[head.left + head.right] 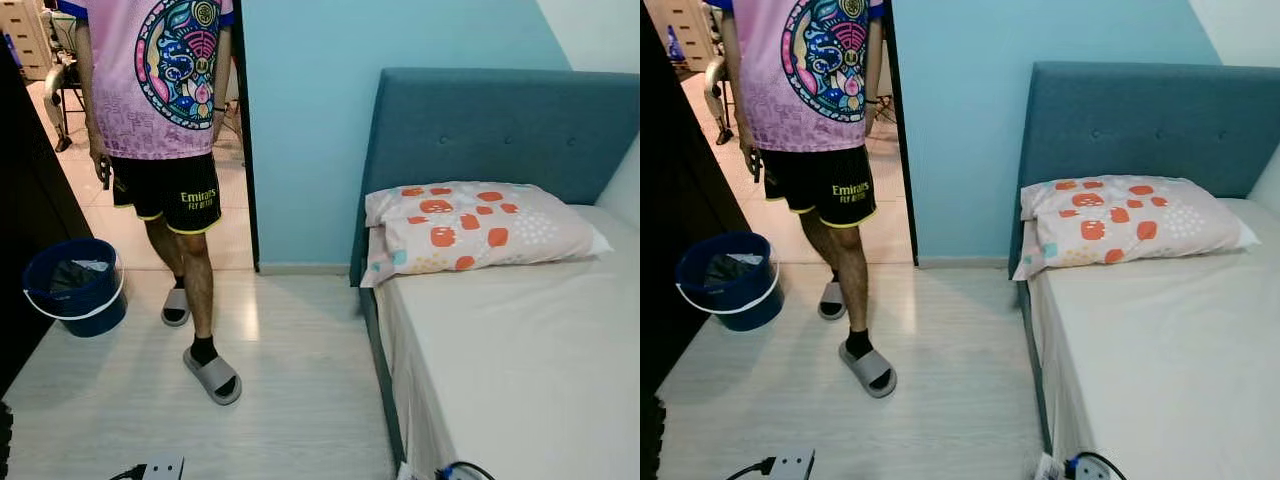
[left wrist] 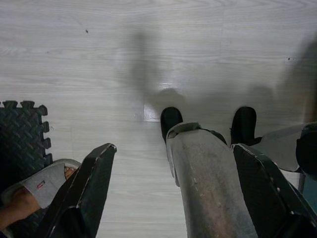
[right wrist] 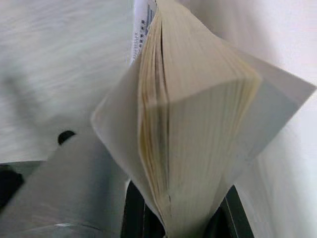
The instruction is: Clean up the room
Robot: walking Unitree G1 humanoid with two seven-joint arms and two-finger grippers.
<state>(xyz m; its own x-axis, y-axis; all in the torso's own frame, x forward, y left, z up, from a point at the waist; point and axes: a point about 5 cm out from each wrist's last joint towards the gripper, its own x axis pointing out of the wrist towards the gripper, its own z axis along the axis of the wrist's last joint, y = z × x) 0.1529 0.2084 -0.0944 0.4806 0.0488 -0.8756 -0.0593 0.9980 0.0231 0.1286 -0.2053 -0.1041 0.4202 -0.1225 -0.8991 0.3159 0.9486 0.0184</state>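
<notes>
My right gripper (image 3: pixel 181 220) is shut on a thick paperback book (image 3: pixel 198 114), held by its lower edge with the yellowed pages fanning open above the fingers. A white surface and pale floor lie blurred behind it. My left gripper (image 2: pixel 173 148) hangs open over the pale wood floor (image 2: pixel 148 59), with nothing between its black fingers (image 2: pixel 94 183). My own grey leg and black feet show between them. In the eye views a bed (image 1: pixel 520 350) with a white sheet, a blue headboard and a pillow (image 1: pixel 470 225) with orange patches stands on the right.
A person (image 1: pixel 170 100) in a pink shirt and grey slippers stands in the doorway ahead on the left. A blue bucket (image 1: pixel 75 285) sits by the dark cabinet. Part of my left wrist shows at the bottom of the eye views. A slippered foot (image 2: pixel 42 183) rests on a black foam mat (image 2: pixel 22 134).
</notes>
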